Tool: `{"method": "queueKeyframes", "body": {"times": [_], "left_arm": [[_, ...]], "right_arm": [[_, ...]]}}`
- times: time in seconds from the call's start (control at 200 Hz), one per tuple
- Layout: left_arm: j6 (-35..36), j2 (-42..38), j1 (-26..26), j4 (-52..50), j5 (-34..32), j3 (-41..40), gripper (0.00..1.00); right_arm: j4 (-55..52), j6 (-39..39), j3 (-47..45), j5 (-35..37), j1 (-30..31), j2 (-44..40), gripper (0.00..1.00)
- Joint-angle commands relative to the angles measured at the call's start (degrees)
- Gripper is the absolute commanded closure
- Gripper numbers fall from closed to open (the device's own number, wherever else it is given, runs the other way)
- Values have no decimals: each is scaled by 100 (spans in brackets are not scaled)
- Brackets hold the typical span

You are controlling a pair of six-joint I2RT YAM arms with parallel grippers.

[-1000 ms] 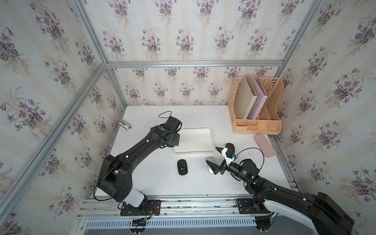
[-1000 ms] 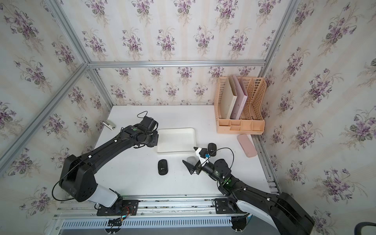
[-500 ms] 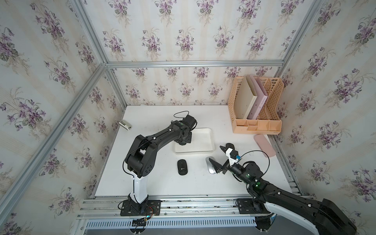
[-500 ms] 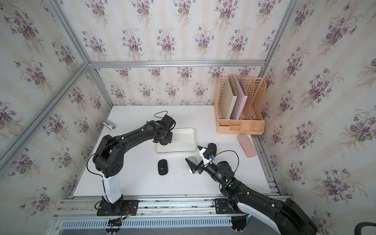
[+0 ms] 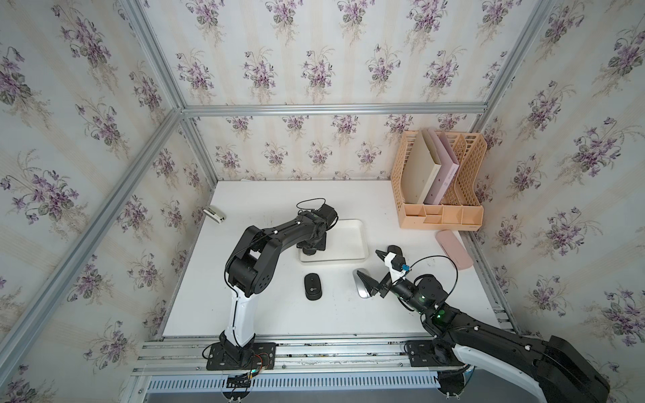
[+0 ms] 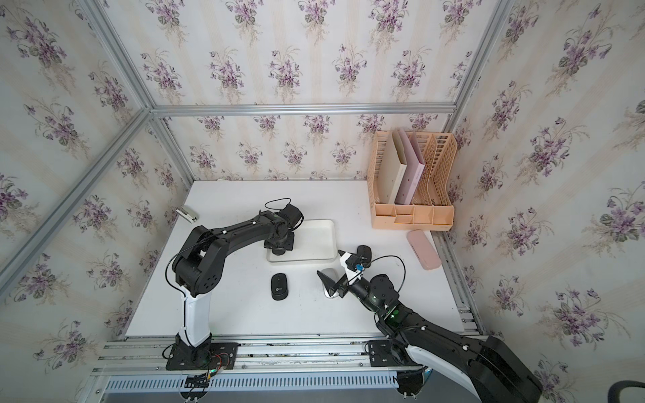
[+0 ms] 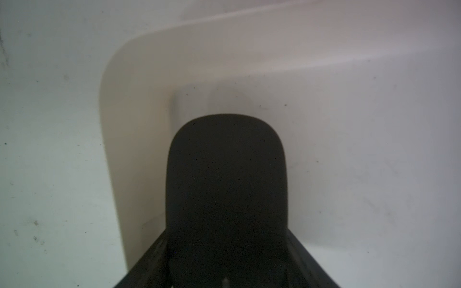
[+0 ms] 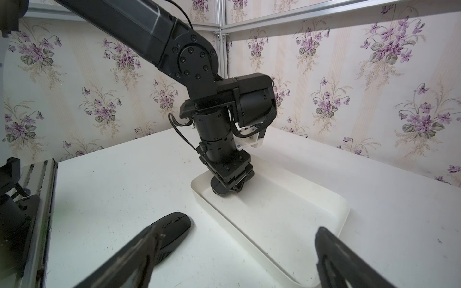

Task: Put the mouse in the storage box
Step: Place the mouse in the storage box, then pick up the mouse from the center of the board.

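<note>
Mouse [image 7: 225,179], black, sits in the storage box [image 5: 349,240], at its corner nearest the left arm's base, clamped by the left gripper [image 5: 311,248]. Second black mouse [image 5: 312,286] and silver mouse [image 5: 362,289] lie on the table [image 5: 279,321] outside. Right gripper [image 8: 240,233] stands wide apart, empty, over the silver one.

The storage box [image 5: 349,240] is a shallow white rounded-corner tray, flat on the worktop [image 5: 279,195]. The held black mouse [image 7: 225,174] sits low inside its near left corner, between the left tool's [image 8: 224,187] jaws. The loose black mouse [image 5: 312,286] and the silver mouse [image 5: 361,291] lie on the worktop just outside the box's near wall, apart from each other.
</note>
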Motion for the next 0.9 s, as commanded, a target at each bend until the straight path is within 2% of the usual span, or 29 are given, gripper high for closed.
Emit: {"method": "queueKeyframes", "body": {"times": [0.0,0.14,0.29,0.5,0.679,0.799,0.894], "left_arm": [[-38,37,-1,-89,-136,64,32],[-5,66,-1,-85,-139,70,27],[41,-11,-16,-56,-100,63,25],[117,-535,-148,-172,-49,238,20],[91,-1882,-257,76,-257,-214,17],[-16,-3151,-349,492,-436,-1228,16],[-183,-4178,-617,615,-626,-2039,16]], "right_arm": [[89,29,6,1,9,-8,0],[104,25,6,-26,7,18,0],[143,25,-18,-61,10,-30,0],[135,-2,-65,3,8,-141,0],[78,-10,-65,238,9,-145,0],[78,-19,-65,441,8,-110,0],[78,-24,-56,587,2,-57,0]]}}
